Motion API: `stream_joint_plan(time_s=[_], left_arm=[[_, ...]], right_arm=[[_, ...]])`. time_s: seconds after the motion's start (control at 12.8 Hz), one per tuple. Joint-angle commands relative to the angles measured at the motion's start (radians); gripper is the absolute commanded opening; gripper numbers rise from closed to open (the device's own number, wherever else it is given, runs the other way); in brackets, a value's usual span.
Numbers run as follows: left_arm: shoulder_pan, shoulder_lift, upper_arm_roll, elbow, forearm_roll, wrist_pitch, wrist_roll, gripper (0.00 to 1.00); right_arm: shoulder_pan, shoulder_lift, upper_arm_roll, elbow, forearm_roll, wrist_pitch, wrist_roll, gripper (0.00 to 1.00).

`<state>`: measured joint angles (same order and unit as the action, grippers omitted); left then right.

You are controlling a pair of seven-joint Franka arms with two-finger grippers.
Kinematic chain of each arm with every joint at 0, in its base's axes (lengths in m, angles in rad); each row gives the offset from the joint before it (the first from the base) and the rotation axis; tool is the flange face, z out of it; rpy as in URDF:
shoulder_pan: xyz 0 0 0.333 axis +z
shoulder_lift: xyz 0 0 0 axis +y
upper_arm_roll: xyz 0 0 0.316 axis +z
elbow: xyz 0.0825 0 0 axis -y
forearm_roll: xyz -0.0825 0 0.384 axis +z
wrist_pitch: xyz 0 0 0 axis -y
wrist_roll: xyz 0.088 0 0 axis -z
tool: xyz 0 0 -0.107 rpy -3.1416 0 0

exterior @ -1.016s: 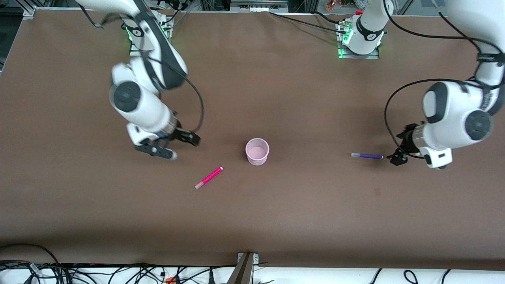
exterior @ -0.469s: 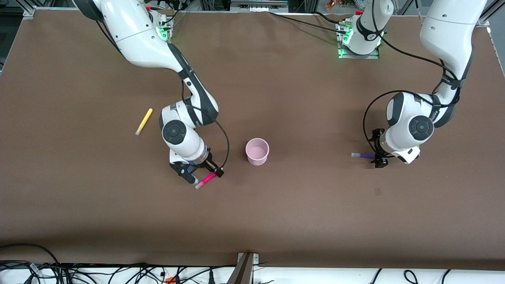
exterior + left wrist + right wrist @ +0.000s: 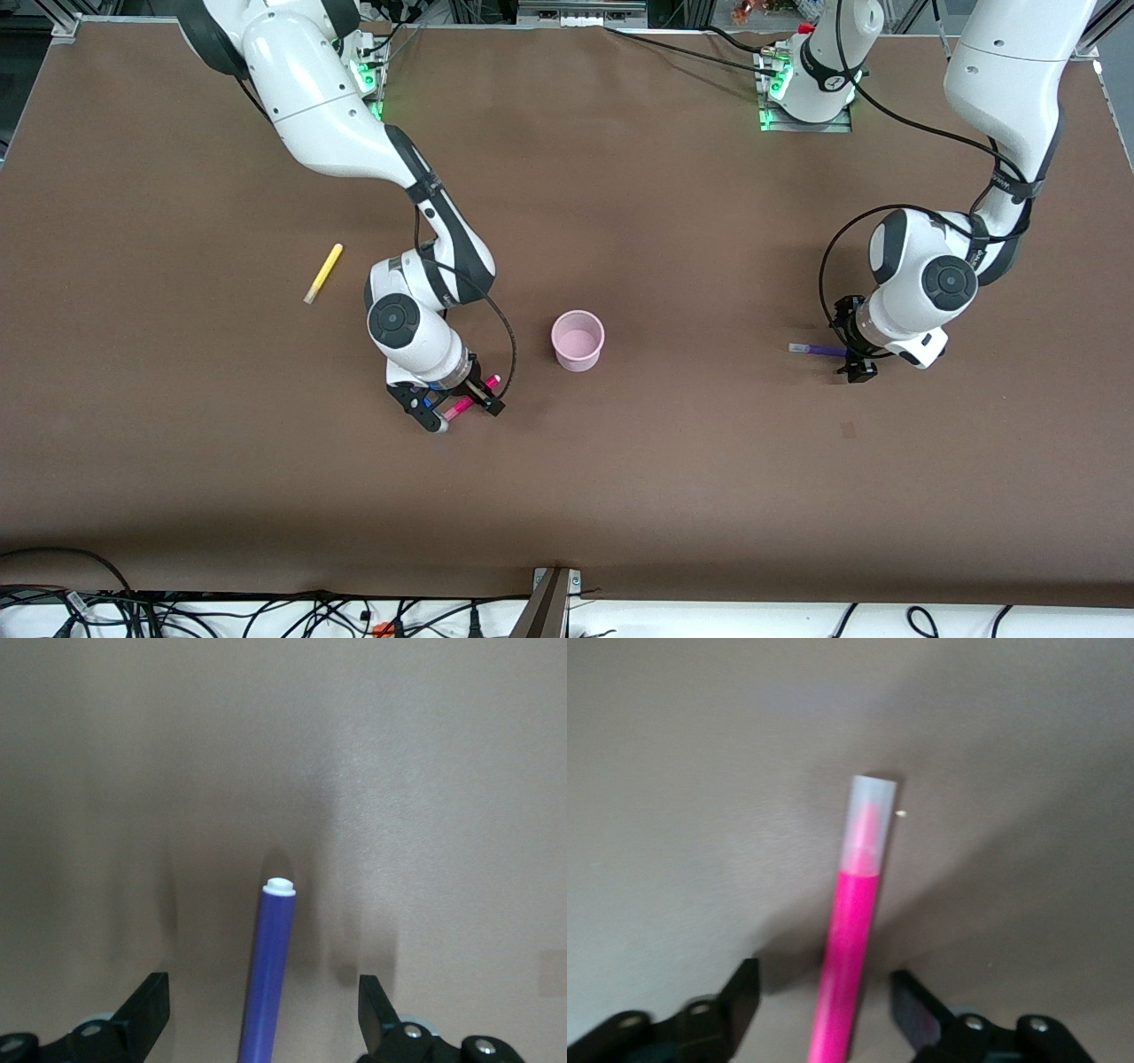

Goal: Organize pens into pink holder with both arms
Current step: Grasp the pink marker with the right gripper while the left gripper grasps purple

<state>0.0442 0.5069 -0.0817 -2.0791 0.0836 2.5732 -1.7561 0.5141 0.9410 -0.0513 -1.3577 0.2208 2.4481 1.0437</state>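
Both grabs are lined up pretty much the same way. The pink pen (image 3: 469, 403) is straddled by the right gripper (image 3: 462, 407), its long axis running straight out between the fingers (image 3: 735, 1001), which are parted with a gap left on each side, so nothing is gripped yet. The purple pen (image 3: 819, 349) is bracketed the same way by the left gripper (image 3: 264, 1014), spread wide with nothing held. The pink cup (image 3: 578, 339) is sat between them, closer to the right arm's pen. A yellow pen (image 3: 323, 273) is left lying toward the right arm's end. Compared with a second ago, both grippers have been brought down over their pens.
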Motion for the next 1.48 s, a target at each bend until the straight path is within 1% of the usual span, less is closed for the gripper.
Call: stream_joint_plan(time_s=[0.0, 0.08, 0.16, 0.23, 0.31, 0.39, 0.62, 0.7, 0.78, 0.86, 0.94, 1.02, 1.17, 1.33, 1.41], left_arm=[[-0.003, -0.004, -0.003, -0.045, 0.031, 0.059, -0.032, 0.97], [-0.006, -0.002, -0.003, -0.045, 0.031, 0.061, -0.032, 0.96], [-0.007, 0.005, -0.003, -0.045, 0.031, 0.061, -0.032, 0.94], [-0.01, 0.007, -0.003, -0.047, 0.031, 0.07, -0.036, 0.84], [-0.017, 0.007, -0.003, -0.058, 0.031, 0.077, -0.043, 0.83], [-0.017, 0.005, -0.001, -0.062, 0.031, 0.09, -0.048, 0.8], [-0.015, -0.002, -0.003, -0.072, 0.031, 0.093, -0.049, 0.42], [-0.014, -0.004, -0.003, -0.072, 0.031, 0.091, -0.055, 0.35], [-0.015, -0.013, -0.001, -0.07, 0.031, 0.09, -0.084, 0.2], [-0.014, -0.025, -0.001, -0.068, 0.031, 0.085, -0.117, 0.05], [-0.01, -0.037, -0.001, -0.068, 0.031, 0.082, -0.117, 0.0], [-0.009, -0.056, -0.001, -0.067, 0.031, 0.075, -0.114, 0.0], [-0.01, -0.108, 0.003, -0.052, 0.033, 0.02, -0.108, 0.0], [-0.009, -0.187, 0.003, -0.044, 0.034, 0.005, -0.062, 0.0], [-0.009, -0.226, 0.003, -0.036, 0.034, -0.019, 0.01, 0.0]], right_arm=[[-0.016, 0.027, 0.004, 0.038, 0.026, -0.032, -0.002, 0.45], [-0.019, 0.024, 0.004, 0.038, 0.054, -0.05, -0.002, 0.33], [-0.025, 0.019, 0.004, 0.038, 0.06, -0.066, -0.013, 0.31], [-0.025, 0.013, 0.004, 0.038, 0.061, -0.081, -0.028, 0.3], [-0.025, 0.009, 0.005, 0.04, 0.066, -0.09, -0.031, 0.3], [-0.025, 0.005, 0.005, 0.04, 0.066, -0.095, -0.033, 0.3], [-0.022, 0.004, 0.005, 0.038, 0.066, -0.093, -0.033, 0.3], [-0.022, 0.004, 0.004, 0.037, 0.066, -0.093, -0.034, 0.32], [-0.023, 0.004, 0.004, 0.035, 0.066, -0.09, -0.051, 0.31], [-0.023, 0.004, 0.004, 0.035, 0.066, -0.09, -0.056, 0.25], [-0.023, 0.004, 0.004, 0.035, 0.066, -0.093, -0.065, 0.18], [-0.025, 0.004, 0.005, 0.035, 0.066, -0.095, -0.082, 0.12], [-0.025, -0.001, 0.005, 0.038, 0.066, -0.106, -0.086, 0.0], [-0.022, -0.004, 0.005, 0.038, 0.066, -0.116, -0.108, 0.0], [-0.022, -0.014, 0.005, 0.037, 0.066, -0.127, -0.111, 0.0]])
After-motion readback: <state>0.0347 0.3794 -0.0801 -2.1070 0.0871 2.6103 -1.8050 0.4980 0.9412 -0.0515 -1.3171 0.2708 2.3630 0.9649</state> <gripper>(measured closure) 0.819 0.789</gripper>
